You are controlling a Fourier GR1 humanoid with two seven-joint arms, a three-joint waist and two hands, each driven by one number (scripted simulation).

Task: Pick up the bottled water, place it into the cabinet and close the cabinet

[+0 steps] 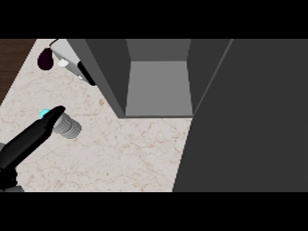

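Single head view, steeply down onto counter (116, 153), open cabinet (157, 85) ahead

Left hand (30, 137): my only limb in view, black all over, long and narrow, tapering from a broad base at the lower left corner to a slim rounded tip.
Surface: smooth and matte, with a faint grey sheen along the upper edge.
Base: thicker and blockier, dark, merging into shadow at the frame's lower left corner.
Markings: I can make out no screws, cables or labels on it.
Right hand: shows nowhere.
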